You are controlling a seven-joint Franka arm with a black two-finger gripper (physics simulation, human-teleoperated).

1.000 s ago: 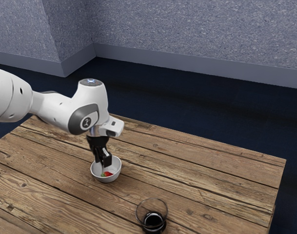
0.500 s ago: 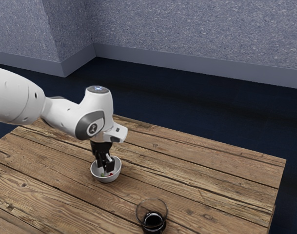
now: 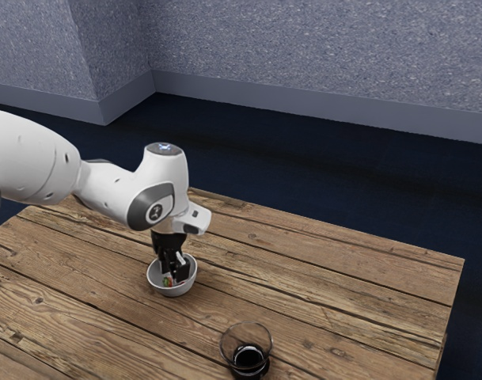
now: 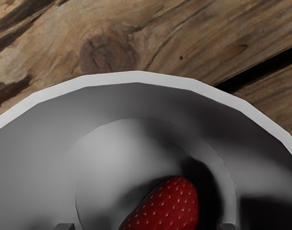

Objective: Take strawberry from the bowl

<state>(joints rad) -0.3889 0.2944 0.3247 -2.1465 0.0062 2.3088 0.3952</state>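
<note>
In the exterior view my gripper (image 3: 175,275) points down into the white bowl (image 3: 172,293), its fingers apart and below the rim. Between and partly behind them, bits of the red strawberry (image 3: 168,282) show. The wrist view has the strawberry (image 4: 169,208) lying on the floor of the bowl (image 4: 137,77), with its near part cut off by the lower edge. Tips of my open gripper (image 4: 146,226) peek in on either side of the fruit, with a gap on both sides.
A clear glass (image 3: 247,351) with dark contents stands toward the exterior view's bottom, to the right of the bowl. Both stand on a wooden plank table (image 3: 335,293), whose far edge runs behind the arm.
My hand has moved down and slightly toward the exterior view's right, deeper into the bowl. Its fingers now cover more of the strawberry. Bowl and glass have stayed put.
</note>
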